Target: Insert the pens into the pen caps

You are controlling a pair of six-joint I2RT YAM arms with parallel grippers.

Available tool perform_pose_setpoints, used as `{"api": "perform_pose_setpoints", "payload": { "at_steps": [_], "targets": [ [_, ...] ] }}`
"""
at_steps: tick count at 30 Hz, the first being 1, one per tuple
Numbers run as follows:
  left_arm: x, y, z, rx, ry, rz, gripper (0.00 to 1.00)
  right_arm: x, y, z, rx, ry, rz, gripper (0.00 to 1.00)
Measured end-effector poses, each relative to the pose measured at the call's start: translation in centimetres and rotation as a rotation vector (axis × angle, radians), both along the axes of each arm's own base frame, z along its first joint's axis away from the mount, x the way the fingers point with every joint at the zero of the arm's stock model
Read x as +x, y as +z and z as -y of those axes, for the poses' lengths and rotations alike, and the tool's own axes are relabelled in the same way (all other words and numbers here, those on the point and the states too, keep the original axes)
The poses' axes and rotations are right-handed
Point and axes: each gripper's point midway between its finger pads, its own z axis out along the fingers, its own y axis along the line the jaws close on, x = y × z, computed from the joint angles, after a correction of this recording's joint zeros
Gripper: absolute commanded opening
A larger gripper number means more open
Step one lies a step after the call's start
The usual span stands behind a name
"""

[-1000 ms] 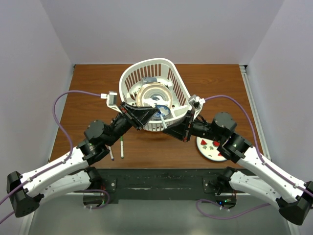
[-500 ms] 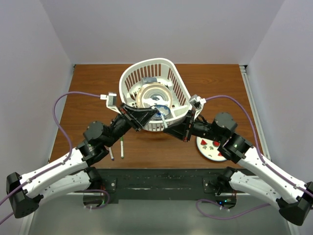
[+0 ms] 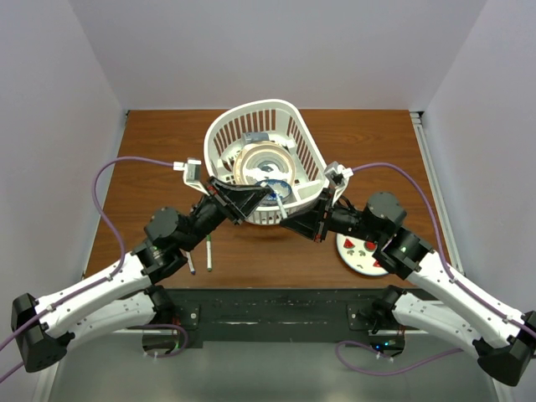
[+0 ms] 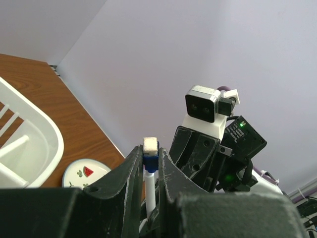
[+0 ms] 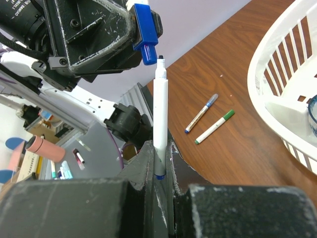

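Note:
My left gripper (image 4: pixel 150 154) is shut on a blue pen cap (image 4: pixel 150 161) with a white block on its top end. In the right wrist view the same cap (image 5: pixel 146 29) points its narrow end down. My right gripper (image 5: pixel 159 148) is shut on a white pen (image 5: pixel 159 109) held upright. The pen's dark nib shows just beside the cap's lower end, outside it. From above, the left gripper (image 3: pixel 264 194) and right gripper (image 3: pixel 289 216) meet over the basket's front rim. Two more pens lie on the table, one green-capped (image 5: pixel 214 127) and one blue-grey-capped (image 5: pixel 200 114).
A white slatted basket (image 3: pixel 251 117) with dishes inside stands at the middle back, just beyond both grippers. A small plate with a watermelon pattern (image 3: pixel 360 254) lies at the right front. The two lying pens (image 3: pixel 208 251) are left of centre near the front edge.
Both grippers have stayed still above the basket's front rim. Both grips are unchanged.

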Motion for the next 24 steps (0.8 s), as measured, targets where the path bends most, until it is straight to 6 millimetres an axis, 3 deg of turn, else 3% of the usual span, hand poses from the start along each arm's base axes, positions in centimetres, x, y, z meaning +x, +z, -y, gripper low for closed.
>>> {"api": "perform_pose_setpoints", "payload": {
  "at_steps": [24],
  "targets": [
    [0.39, 0.07, -0.27, -0.021, 0.021, -0.026, 0.00, -0.05, -0.02, -0.04, 0.001, 0.003, -0.003, 0.00]
  ]
}}
